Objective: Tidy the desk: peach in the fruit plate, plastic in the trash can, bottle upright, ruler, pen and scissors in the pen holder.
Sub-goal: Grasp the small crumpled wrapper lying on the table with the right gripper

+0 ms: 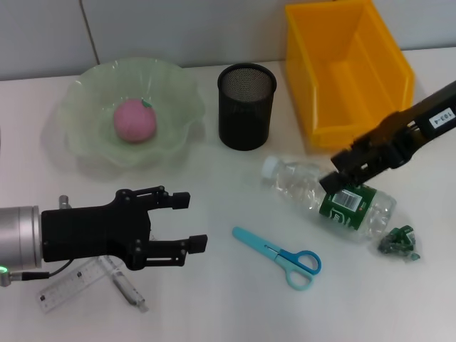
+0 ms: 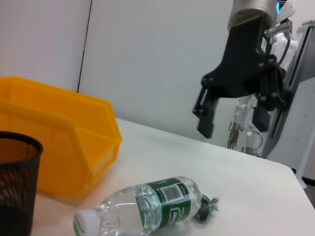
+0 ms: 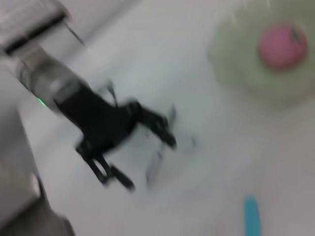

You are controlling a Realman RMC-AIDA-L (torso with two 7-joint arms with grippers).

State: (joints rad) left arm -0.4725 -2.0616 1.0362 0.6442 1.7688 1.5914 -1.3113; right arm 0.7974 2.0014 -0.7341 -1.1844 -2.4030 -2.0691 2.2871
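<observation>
While the bottle (image 1: 329,199) lies on its side on the desk (image 1: 235,306), the right gripper (image 1: 340,171) is positioned directly above its green label, fingers spread and empty. The plastic (image 1: 400,242) is seen just right of the bottle. The left gripper (image 1: 187,221) is held open at the near left, above the ruler (image 1: 68,287) and pen (image 1: 125,285). The peach (image 1: 135,120) sits in the fruit plate (image 1: 85,107).

The desk (image 1: 214,313) carries fruit plate (image 1: 85,153), pen holder (image 1: 246,107), trash can (image 1: 349,71), bottle (image 1: 331,199), scissors (image 1: 281,256), plastic (image 1: 399,242), ruler (image 1: 68,285), pen (image 1: 125,285).
</observation>
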